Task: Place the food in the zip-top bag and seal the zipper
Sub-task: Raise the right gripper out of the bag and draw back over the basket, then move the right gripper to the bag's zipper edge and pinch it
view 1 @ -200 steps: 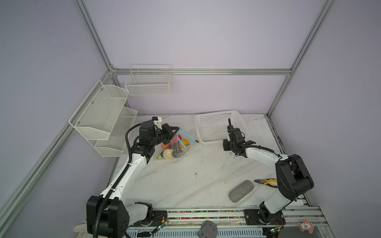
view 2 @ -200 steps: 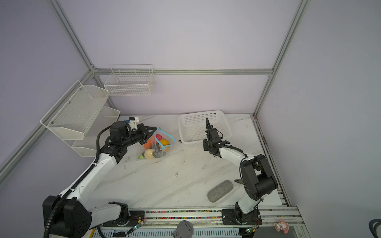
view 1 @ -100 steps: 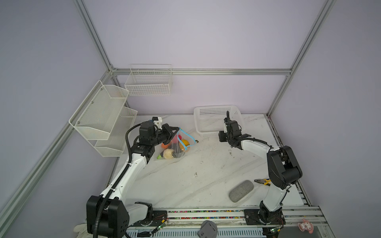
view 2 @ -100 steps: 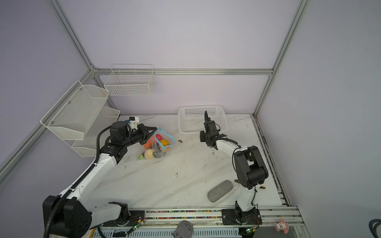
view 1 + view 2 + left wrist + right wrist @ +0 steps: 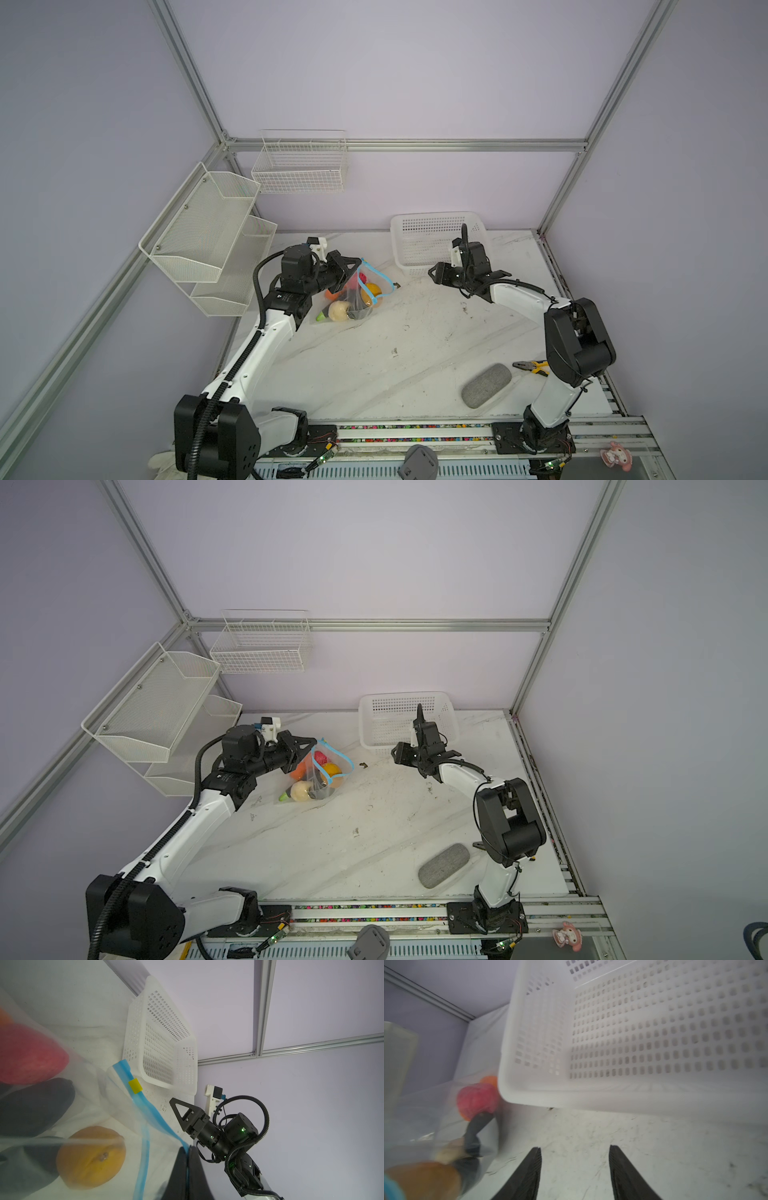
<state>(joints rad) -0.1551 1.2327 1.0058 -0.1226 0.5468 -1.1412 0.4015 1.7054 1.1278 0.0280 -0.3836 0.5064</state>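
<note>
Left gripper (image 5: 188, 1172) clamped on the blue zipper (image 5: 145, 1103) of the zip-top bag (image 5: 351, 293), mouth gaping. The left wrist view shows the yellow tab (image 5: 135, 1086). Food inside: pink piece (image 5: 27, 1057), black piece (image 5: 35, 1105), orange (image 5: 91, 1159); a top view adds a cream piece (image 5: 338, 310). Right gripper (image 5: 575, 1174) parted, empty, near the white perforated basket (image 5: 633, 1032).

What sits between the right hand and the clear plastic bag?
Bare white marble tabletop and a tiny dark speck near the clear bag, in both top views.
</note>
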